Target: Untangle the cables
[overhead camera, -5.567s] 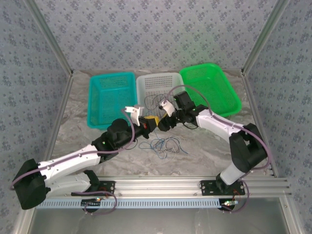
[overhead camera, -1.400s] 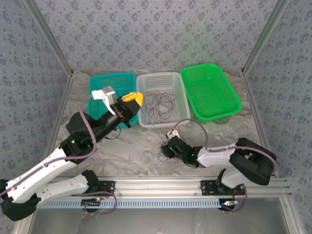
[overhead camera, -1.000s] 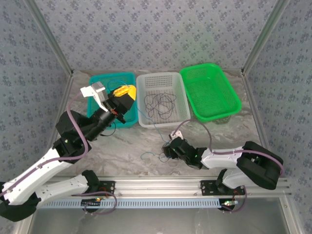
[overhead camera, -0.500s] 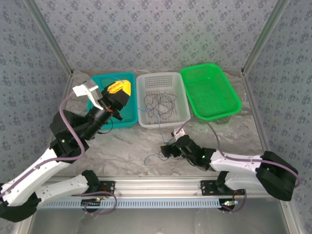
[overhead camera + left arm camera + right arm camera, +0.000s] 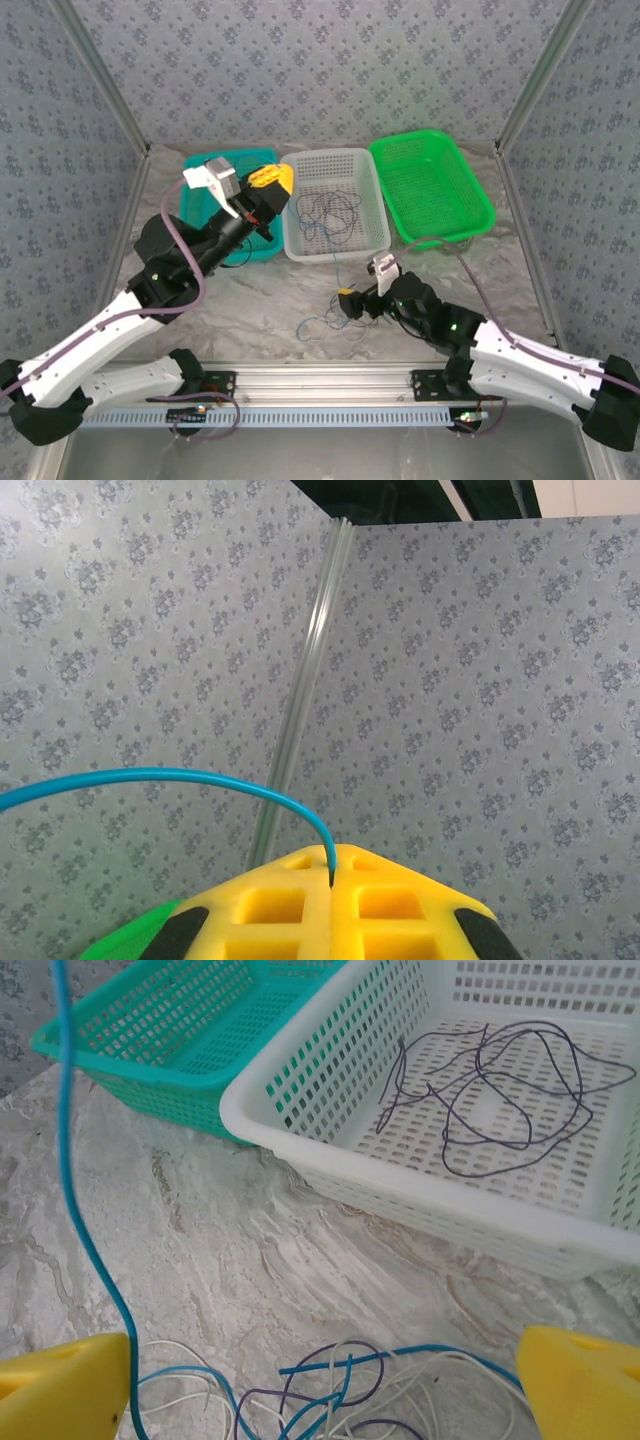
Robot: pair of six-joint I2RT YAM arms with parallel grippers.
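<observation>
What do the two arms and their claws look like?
The left arm and right arm have white links and black joints. A purple-grey cable loops along each. The left claw and right claw are yellow and blocky.

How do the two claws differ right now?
The left claw is shut, pinching a blue cable; the right claw is open, holding nothing. The left claw is raised by the teal basket; the right claw is low over the tangled cables on the table. Both have yellow fingers.
</observation>
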